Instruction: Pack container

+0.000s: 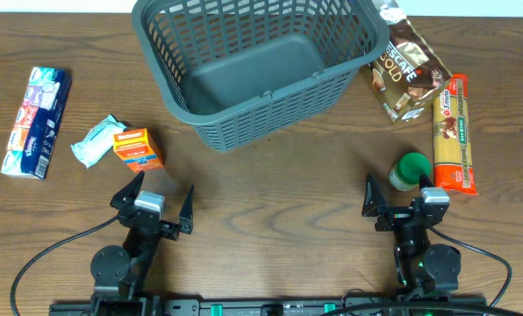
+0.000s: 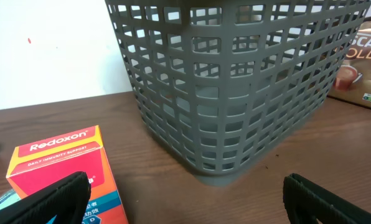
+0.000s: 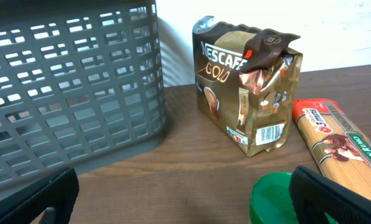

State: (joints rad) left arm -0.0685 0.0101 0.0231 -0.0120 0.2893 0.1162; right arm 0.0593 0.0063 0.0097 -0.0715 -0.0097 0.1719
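Writing: "Redoxon" on the orange box (image 2: 55, 165); "Nescafé Gold" on the brown pouch (image 3: 248, 87).
Count: one container (image 1: 244, 123), one box, one pouch, one pasta packet (image 1: 454, 133), one green-lidded jar (image 1: 410, 169), one tissue pack (image 1: 36, 122), one white wrapper (image 1: 93, 140).
Container: upright, middle of the table's (image 1: 279, 193) far edge.
Arms: two, low at the near edge, pointing towards the far edge.
Left gripper (image 1: 161, 197): fingers spread wide.
Right gripper (image 1: 397, 195): fingers spread wide, the jar just beside it.
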